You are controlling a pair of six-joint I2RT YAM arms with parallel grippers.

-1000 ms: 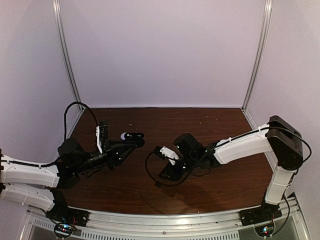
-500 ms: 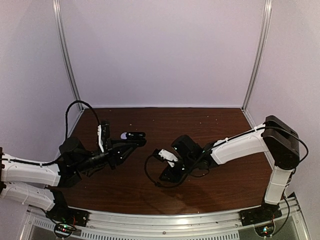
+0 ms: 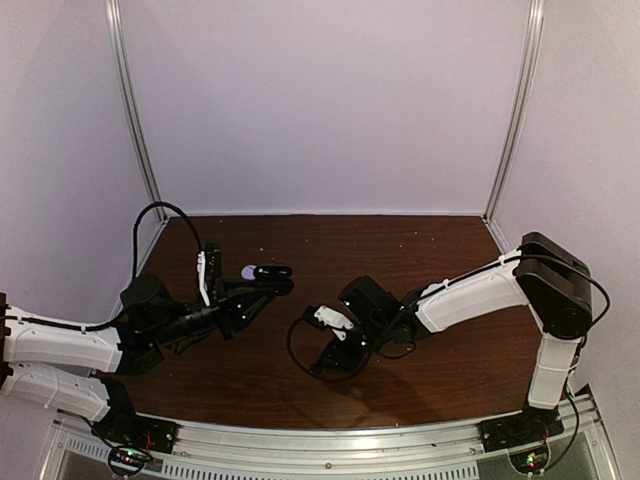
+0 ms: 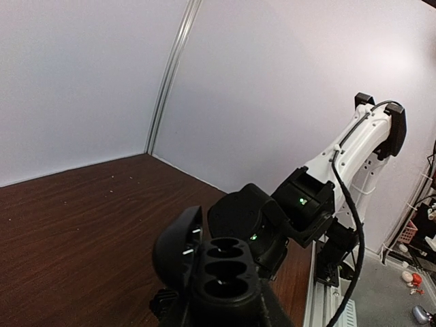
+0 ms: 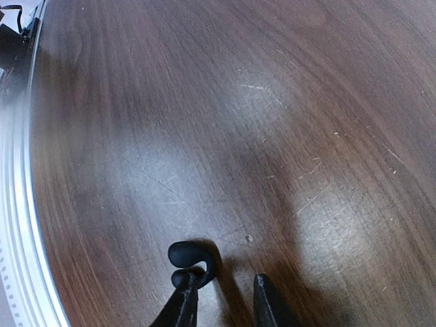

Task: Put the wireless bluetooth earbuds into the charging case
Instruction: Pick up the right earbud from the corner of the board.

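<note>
My left gripper (image 3: 243,285) is shut on the black charging case (image 4: 225,269), holding it up above the table with its lid (image 4: 176,245) swung open to the left and its dark sockets facing the camera. The case (image 3: 265,271) also shows in the top view. A small black curved earbud (image 5: 191,259) lies on the wooden table. My right gripper (image 5: 224,291) is down at the table with its jaws apart. Its left fingertip (image 5: 185,291) touches the earbud, and bare wood shows between the fingers. From above, the right gripper (image 3: 322,364) is low near the table's middle.
The right arm (image 4: 344,153) fills the space just beyond the held case in the left wrist view. A metal rail (image 5: 15,204) runs along the table's edge left of the right gripper. A loose black cable (image 3: 293,340) loops beside the right wrist.
The right arm has drawn in toward the near side and lowered its gripper to the table. The left gripper with the case has barely shifted.
</note>
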